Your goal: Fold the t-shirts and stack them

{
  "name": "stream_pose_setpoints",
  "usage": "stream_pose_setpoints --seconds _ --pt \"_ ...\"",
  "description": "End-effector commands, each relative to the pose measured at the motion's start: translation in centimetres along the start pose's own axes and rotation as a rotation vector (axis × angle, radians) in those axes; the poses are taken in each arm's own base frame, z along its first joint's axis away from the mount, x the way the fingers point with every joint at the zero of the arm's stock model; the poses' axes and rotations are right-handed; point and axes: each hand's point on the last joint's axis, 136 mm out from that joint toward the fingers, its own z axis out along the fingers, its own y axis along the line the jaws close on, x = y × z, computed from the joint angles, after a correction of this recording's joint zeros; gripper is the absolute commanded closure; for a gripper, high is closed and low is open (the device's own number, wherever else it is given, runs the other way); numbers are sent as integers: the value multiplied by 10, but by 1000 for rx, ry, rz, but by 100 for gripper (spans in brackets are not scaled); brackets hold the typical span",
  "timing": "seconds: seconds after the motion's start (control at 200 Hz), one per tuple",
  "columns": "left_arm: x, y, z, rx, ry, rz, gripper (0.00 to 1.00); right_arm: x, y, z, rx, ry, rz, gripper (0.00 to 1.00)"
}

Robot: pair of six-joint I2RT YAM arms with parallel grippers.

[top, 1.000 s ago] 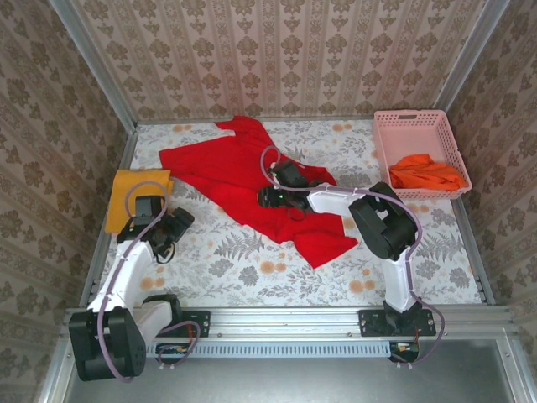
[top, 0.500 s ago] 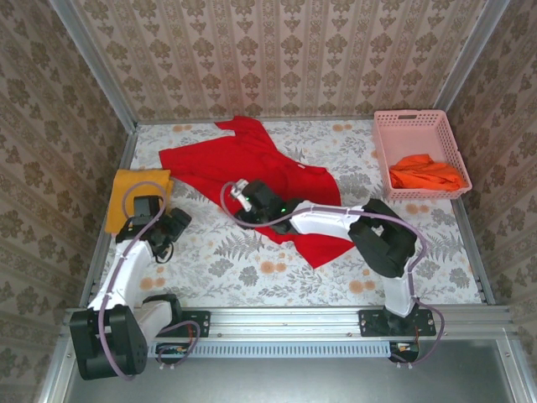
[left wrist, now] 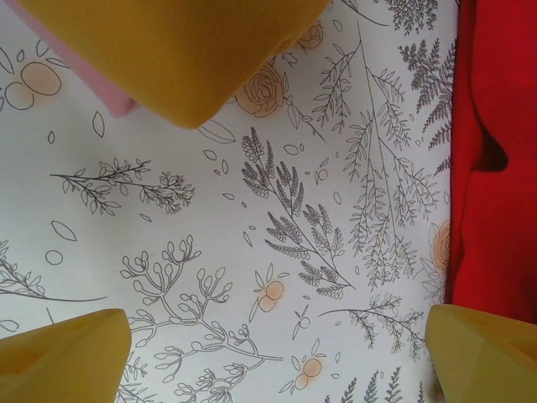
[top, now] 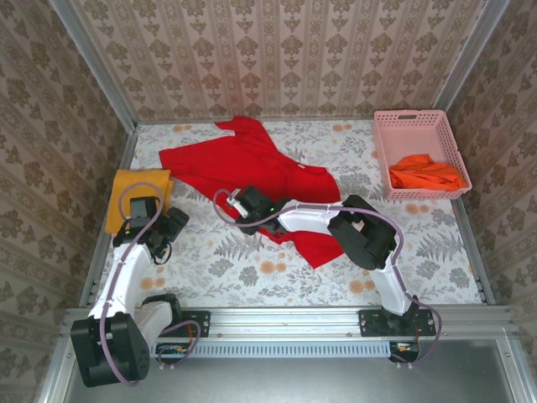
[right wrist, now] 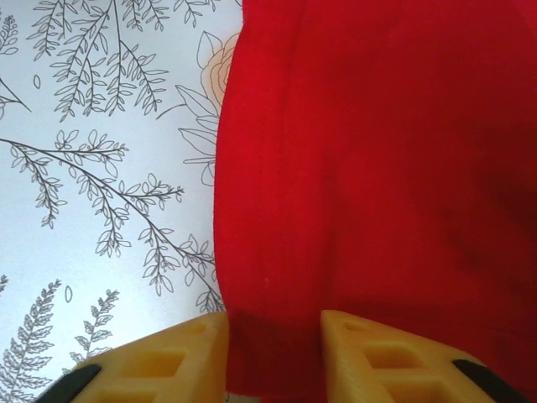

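The right gripper (right wrist: 273, 357) seemingly closes on the red t-shirt (right wrist: 377, 168) hem to spread it; the left gripper (left wrist: 277, 369) hovers, fingers apart.

red shirt (top: 243, 161) spread, right end effector (top: 236, 204) at edge

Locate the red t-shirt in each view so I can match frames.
Top external: red t-shirt spread mid-table, toward the back.
Left wrist: red t-shirt along the right edge.
Right wrist: red t-shirt at right, hem at the right tool.
Shared landmark: floral table cover.
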Motion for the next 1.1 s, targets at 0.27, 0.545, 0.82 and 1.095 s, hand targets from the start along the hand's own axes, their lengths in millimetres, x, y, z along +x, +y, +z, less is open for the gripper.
stream_pose_setpoints --seconds 0.27,0.545,0.82,1.095 --pt "3 5 1 -3 15 7 8 -24 10 -20 -95 -69 65 100" --pt "4 5 4 2 20 1 8 -37 30 -45 -192 -115 86 100" --pt "-2 6 -4 4 9 -13 8 -42 88 -65 -300 -142 68 100" --pt "-20 13 -29 9 -25 -16 7 -55 180 -65 -458 -147 -3 100"
